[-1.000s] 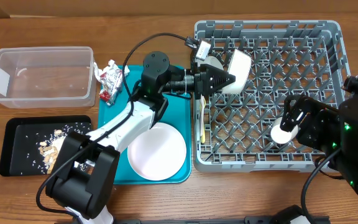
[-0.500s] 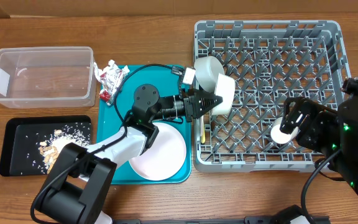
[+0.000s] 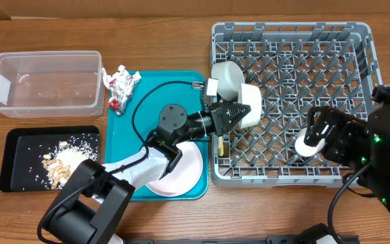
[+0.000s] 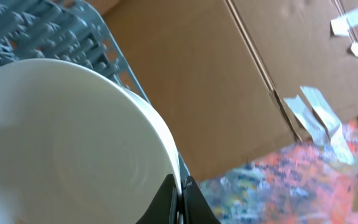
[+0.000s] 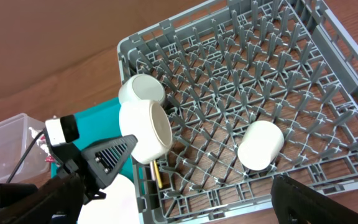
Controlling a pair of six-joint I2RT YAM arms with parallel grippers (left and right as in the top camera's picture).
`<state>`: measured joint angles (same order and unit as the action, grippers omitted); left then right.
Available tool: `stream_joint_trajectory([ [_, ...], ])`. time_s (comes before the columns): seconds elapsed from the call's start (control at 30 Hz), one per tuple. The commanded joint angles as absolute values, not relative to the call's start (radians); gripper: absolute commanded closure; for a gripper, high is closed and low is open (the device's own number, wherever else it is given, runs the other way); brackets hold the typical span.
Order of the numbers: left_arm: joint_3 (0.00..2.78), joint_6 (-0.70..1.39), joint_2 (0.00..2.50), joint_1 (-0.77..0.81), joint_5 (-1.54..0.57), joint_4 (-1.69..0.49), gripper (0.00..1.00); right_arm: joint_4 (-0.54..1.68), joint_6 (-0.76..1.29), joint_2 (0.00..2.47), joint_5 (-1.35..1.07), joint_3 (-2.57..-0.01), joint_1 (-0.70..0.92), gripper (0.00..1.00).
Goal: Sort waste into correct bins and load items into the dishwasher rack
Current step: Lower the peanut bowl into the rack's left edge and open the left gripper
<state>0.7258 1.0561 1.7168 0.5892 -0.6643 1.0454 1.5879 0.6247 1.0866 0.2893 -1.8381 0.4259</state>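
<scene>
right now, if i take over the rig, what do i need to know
Left gripper: shut on a white bowl, pinching its rim over the left side of the rack.
Right gripper: open, empty, near the cup.
Done: second bowl and cup are in the rack; yellow utensil is at its left edge; rice and scraps are in the black tray.
Left: set the held bowl down; bin the foil wrapper, lying at the teal tray corner beside the empty clear tub.

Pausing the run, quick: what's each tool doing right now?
Left tool: closed on the white bowl, pinching its rim.
Right tool: open, holding nothing.
</scene>
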Motion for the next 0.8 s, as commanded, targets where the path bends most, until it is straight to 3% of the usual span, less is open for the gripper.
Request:
stream_joint_trajectory([
  [0.0,0.72,1.069,1.707,0.59,-0.625,1.055,0.96,1.586,0.622,1.079,0.286,-1.842,0.424,0.0],
  [0.77,0.718,1.055,1.825,0.591,-0.717,1.142,0.96,1.597,0.622,1.079,0.282,-1.842,0.424,0.0],
])
